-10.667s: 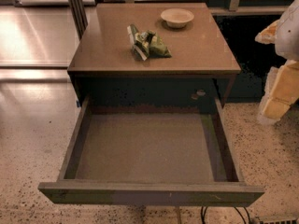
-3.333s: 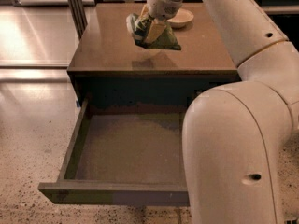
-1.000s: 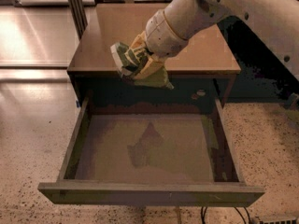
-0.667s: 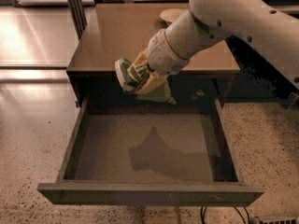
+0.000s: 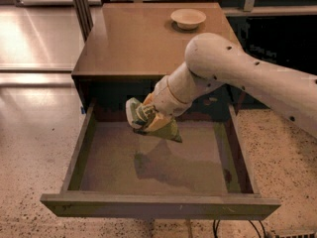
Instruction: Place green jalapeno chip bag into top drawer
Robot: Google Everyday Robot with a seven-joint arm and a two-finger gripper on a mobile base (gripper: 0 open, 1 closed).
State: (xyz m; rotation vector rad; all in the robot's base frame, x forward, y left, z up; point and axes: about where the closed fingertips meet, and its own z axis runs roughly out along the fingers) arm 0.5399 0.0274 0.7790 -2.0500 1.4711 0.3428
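Since a moment ago the gripper (image 5: 150,118) has sunk below the cabinet top's (image 5: 133,43) front edge, its fingers clamped on the crumpled foil green jalapeno chip bag (image 5: 169,132), which hangs over the back edge of the open top drawer (image 5: 78,155), off the floor. The flat brownish bottom lies free toward the front edge and both side walls. A shallow cream bowl (image 5: 188,18) sits near the smooth top's far right corner.

likely office: speckled terrazzo floor (image 5: 29,148), plain cabinet (image 5: 143,38), cables (image 5: 237,228); gripper (image 5: 149,119) holding green jalapeno chip bag (image 5: 168,132) over top drawer (image 5: 158,206)
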